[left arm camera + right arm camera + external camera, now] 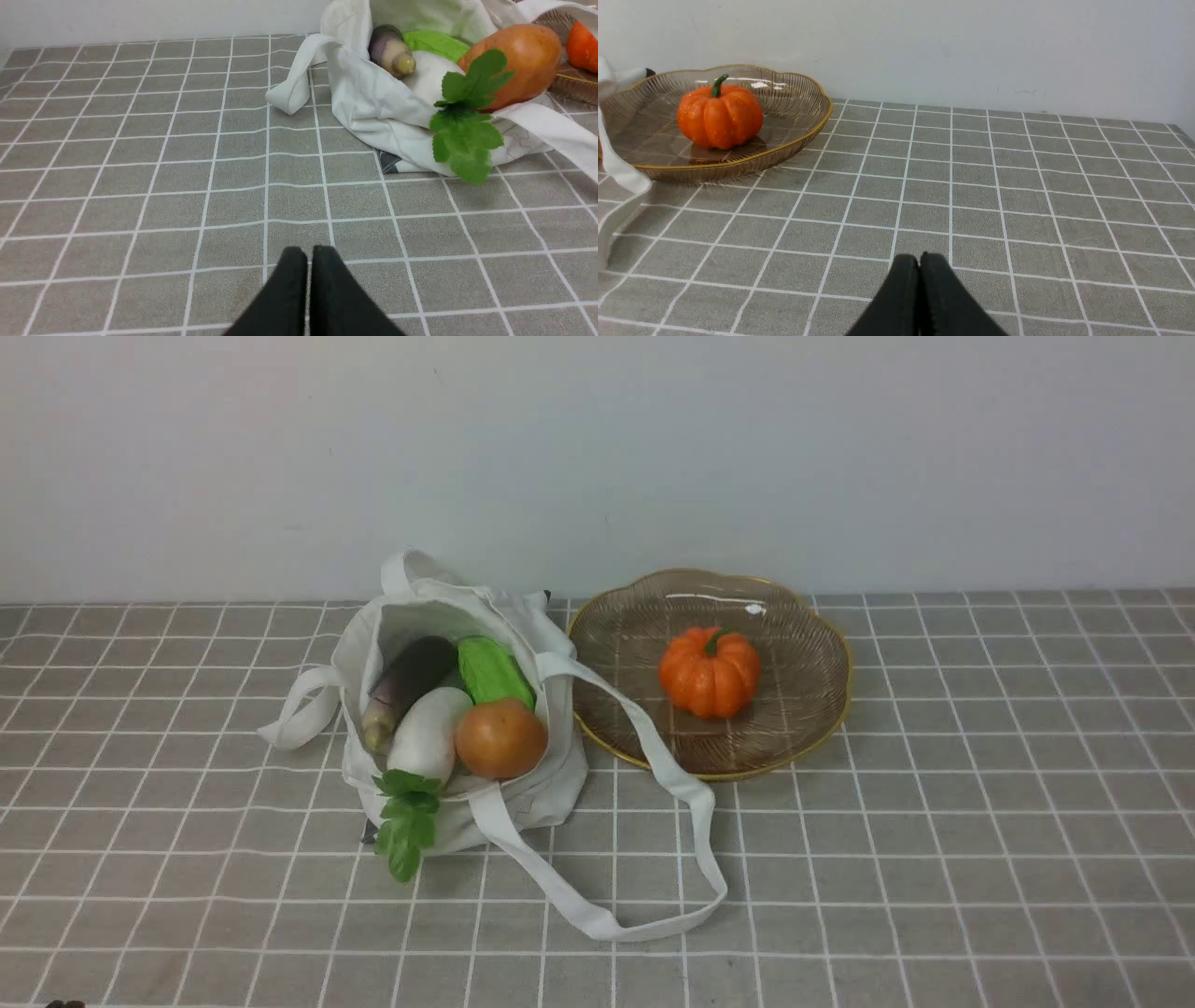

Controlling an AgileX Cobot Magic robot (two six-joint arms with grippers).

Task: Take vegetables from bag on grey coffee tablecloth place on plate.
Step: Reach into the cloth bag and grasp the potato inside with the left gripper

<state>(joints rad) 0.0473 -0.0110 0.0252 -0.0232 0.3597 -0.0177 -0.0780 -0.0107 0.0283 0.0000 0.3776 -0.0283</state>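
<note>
The off-white cloth bag [551, 784] lies open on the checked tablecloth [934, 859]. Inside are a round orange-brown vegetable [500, 737], a dark purple eggplant [407, 683], a white radish [428, 735] with green leaves [407, 817] and a green gourd [493, 672]. The brownish glass plate [803, 709] stands to the bag's right and holds a bright orange pumpkin [709, 672]. Neither gripper shows in the front view. My left gripper [309, 254] is shut and empty above the cloth, short of the bag [373, 107]. My right gripper [919, 261] is shut and empty, apart from the plate [794, 135].
One long bag strap [607, 919] loops forward over the cloth in front of the plate; another strap [294, 709] curls at the bag's left. A plain white wall [597, 457] runs behind the table's far edge.
</note>
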